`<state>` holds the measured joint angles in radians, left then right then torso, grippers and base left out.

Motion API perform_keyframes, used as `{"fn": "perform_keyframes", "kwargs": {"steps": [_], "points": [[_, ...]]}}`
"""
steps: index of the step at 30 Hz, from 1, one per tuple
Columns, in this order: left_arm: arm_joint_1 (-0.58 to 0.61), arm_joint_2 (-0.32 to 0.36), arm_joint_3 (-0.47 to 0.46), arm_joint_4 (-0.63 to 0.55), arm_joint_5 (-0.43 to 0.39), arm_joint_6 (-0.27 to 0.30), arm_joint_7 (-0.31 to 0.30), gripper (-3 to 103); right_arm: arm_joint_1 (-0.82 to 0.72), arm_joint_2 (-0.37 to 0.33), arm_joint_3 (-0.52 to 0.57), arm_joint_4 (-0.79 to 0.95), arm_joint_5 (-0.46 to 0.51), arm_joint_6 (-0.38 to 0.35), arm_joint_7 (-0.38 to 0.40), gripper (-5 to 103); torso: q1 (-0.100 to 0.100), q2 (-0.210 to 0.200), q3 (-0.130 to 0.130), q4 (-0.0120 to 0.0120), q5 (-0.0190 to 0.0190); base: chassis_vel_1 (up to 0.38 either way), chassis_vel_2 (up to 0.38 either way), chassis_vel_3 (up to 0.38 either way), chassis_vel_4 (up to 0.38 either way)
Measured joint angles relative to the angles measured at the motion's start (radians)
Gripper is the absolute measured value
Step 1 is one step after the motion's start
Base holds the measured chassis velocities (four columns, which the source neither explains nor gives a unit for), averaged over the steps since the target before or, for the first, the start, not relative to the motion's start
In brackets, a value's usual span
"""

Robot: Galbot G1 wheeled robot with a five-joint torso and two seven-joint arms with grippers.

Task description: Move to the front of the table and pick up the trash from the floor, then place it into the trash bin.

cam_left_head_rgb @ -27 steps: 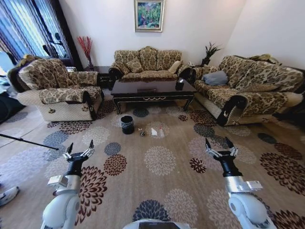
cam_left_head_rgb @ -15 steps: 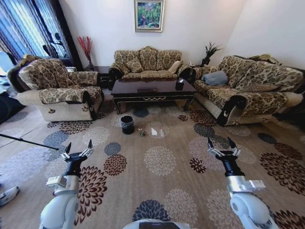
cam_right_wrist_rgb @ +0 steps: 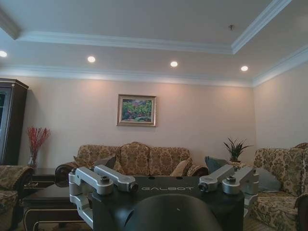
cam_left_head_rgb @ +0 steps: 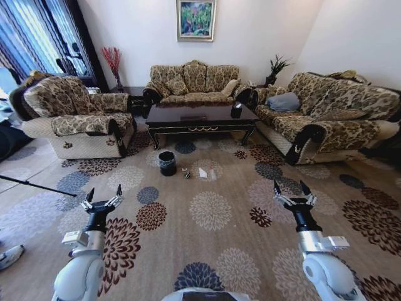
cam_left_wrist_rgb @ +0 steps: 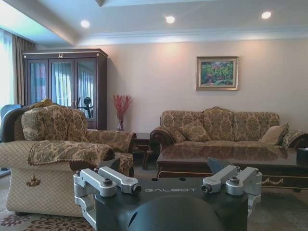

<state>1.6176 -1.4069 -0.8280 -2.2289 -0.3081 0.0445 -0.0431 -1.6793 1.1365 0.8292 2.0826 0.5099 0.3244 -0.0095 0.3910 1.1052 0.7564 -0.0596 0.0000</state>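
Note:
The dark glossy table (cam_left_head_rgb: 199, 116) stands far ahead between the sofas; its top also shows past the left gripper (cam_left_wrist_rgb: 216, 156). In front of it on the flowered carpet sits the small black trash bin (cam_left_head_rgb: 166, 163). Right of the bin lies the trash: a tiny white scrap (cam_left_head_rgb: 183, 168), a dark wrapper (cam_left_head_rgb: 187, 175), a white folded paper (cam_left_head_rgb: 202, 172) and a clear bottle (cam_left_head_rgb: 212, 175). My left gripper (cam_left_head_rgb: 104, 191) (cam_left_wrist_rgb: 168, 185) and right gripper (cam_left_head_rgb: 289, 187) (cam_right_wrist_rgb: 166, 185) are both open and empty, held in the air over the carpet well short of the trash.
An armchair (cam_left_head_rgb: 75, 116) flanks the table on the left, a long sofa (cam_left_head_rgb: 332, 119) on the right and another sofa (cam_left_head_rgb: 194, 84) behind it. A thin dark rod (cam_left_head_rgb: 37, 185) lies on the floor at the left. Open carpet (cam_left_head_rgb: 210, 210) stretches between me and the trash.
The right gripper has barely moved. The left gripper and the room hold almost the same place.

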Motion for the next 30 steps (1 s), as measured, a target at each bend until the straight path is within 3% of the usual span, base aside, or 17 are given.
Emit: {"fn": "perform_keyframes", "kwargs": {"steps": [30], "points": [[0.006, -0.009, 0.012, 0.005, 0.016, -0.005, 0.005, 100, 0.0, 0.033, 0.005, -0.001, -0.01, 0.008, -0.002, 100, -0.05, -0.115, -0.065, 0.0, 0.0, 0.0, 0.0, 0.0, 0.0]]}}
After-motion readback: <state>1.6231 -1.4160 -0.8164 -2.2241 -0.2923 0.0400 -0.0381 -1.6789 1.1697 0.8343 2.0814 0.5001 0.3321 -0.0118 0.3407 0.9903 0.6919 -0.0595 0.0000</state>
